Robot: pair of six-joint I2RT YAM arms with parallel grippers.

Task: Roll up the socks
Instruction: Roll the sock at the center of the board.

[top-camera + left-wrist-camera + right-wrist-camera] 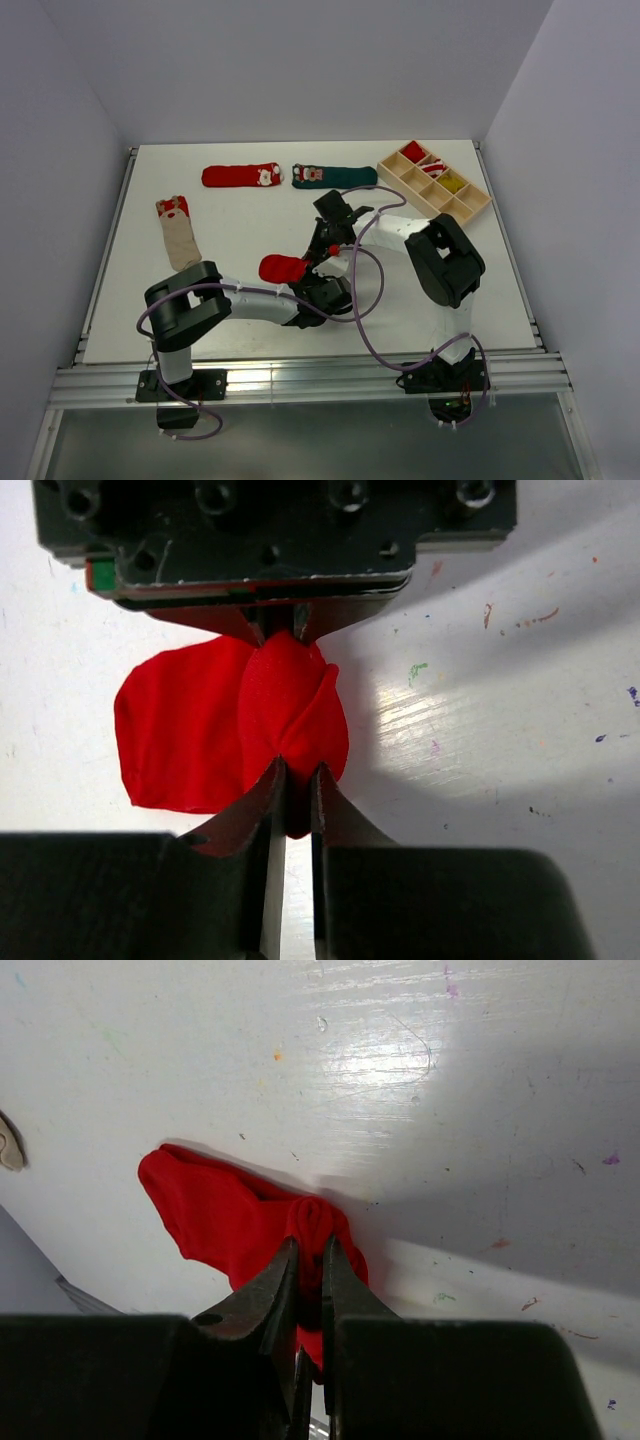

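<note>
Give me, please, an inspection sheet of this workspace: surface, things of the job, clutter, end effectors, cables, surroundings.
Surface: white table with small coloured specks and scratches.
Job's things: plain red sock bunched at the centre; red Christmas sock, dark green sock and beige sock lie flat; wooden divided tray holds rolled socks.
Clutter: nothing seen.
End effectors: left end effector and right end effector are both shut on the plain red sock.
Cables: purple cables loop over the table beside the arms.
Surroundings: plain white walls; metal rail at the near edge.
</note>
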